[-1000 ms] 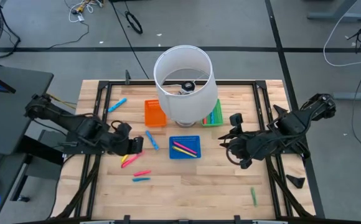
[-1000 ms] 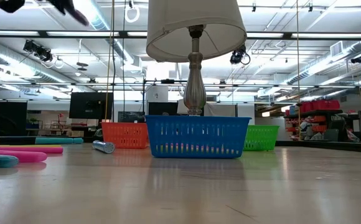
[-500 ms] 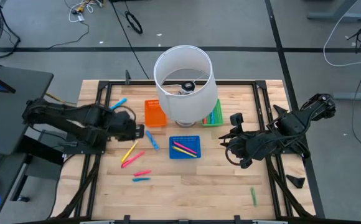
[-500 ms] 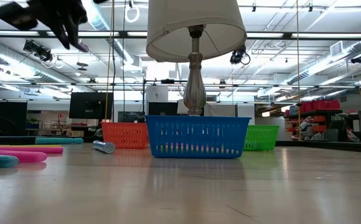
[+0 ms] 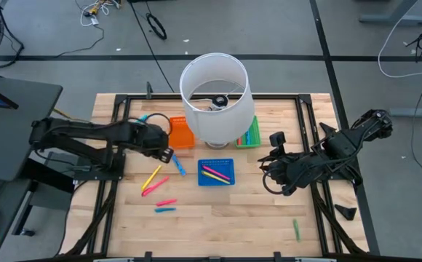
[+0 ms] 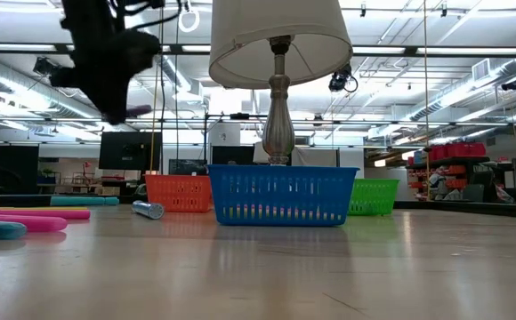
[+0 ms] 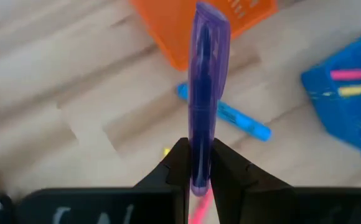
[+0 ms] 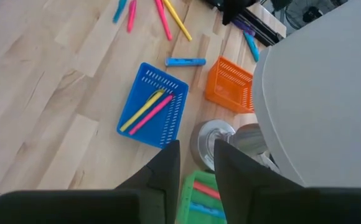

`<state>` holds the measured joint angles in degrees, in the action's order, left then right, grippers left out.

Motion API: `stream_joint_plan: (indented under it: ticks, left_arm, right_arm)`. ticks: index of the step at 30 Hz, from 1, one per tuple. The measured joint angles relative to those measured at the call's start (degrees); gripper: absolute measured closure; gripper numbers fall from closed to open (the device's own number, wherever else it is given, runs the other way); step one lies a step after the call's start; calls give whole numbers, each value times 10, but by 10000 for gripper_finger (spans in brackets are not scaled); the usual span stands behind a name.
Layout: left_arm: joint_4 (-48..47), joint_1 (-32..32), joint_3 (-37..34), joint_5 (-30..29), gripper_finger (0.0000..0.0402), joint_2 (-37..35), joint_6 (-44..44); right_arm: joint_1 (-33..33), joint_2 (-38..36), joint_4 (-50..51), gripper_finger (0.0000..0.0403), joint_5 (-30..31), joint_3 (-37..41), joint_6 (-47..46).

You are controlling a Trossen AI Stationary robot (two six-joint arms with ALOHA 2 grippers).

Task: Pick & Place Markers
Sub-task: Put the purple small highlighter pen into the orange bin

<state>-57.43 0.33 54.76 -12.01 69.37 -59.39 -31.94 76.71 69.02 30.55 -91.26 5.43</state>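
Bench, near edge to far edge.

Near right corner: one green marker (image 5: 296, 230), alone, well apart from the rest.

Left of centre, nearer half: one pink marker (image 5: 166, 201) with one teal marker (image 5: 165, 209) just beside it. Farther in, one yellow marker (image 5: 151, 177) and one pink marker (image 5: 155, 185), angled side by side.

Centre: blue tray (image 5: 226, 180) holding two markers, one yellow (image 5: 215, 172), one pink (image 5: 214, 177). One blue marker (image 5: 177, 164) lies on the wood just left of it.

Right gripper (image 5: 271, 171) hangs over the right side, level with the blue tray; fingers close together with a narrow gap, nothing between them.

Left gripper (image 5: 165, 151) is raised above the bench at the near edge of the orange tray (image 5: 181, 135), clamped on one purple marker (image 7: 203, 93) that sticks out past the fingertips.

Far centre: one lamp (image 5: 215, 102), its white shade covering parts of the orange tray and the green tray (image 5: 249, 138). The green tray holds a red and a blue marker, count uncertain.

Far left: one light blue marker (image 5: 138, 121) by the frame.
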Motion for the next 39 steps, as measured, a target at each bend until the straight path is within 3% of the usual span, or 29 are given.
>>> stream_joint_plan:
  ticks: [3, 7, 21, 24, 31, 39]
  left_arm:
    - [11, 16, -1, -21, 359, 25, 56]
    - [24, 55, -1, -28, 359, 53, 46]
    - [63, 195, -1, 53, 359, 95, -15]
    - [72, 227, -1, 94, 359, 95, -15]
    - [172, 293, -3, 166, 359, 95, -15]
    - [361, 330, -110, 261, 359, 91, -57]
  right_arm:
    - [0, 0, 7, 302, 0, 0, -4]
    - [0, 0, 7, 302, 0, 0, -5]
    - [19, 0, 5, 302, 0, 0, -5]
    - [24, 0, 4, 302, 0, 0, -5]
    - [31, 0, 4, 302, 0, 0, -5]
    - [31, 0, 14, 302, 0, 0, -4]
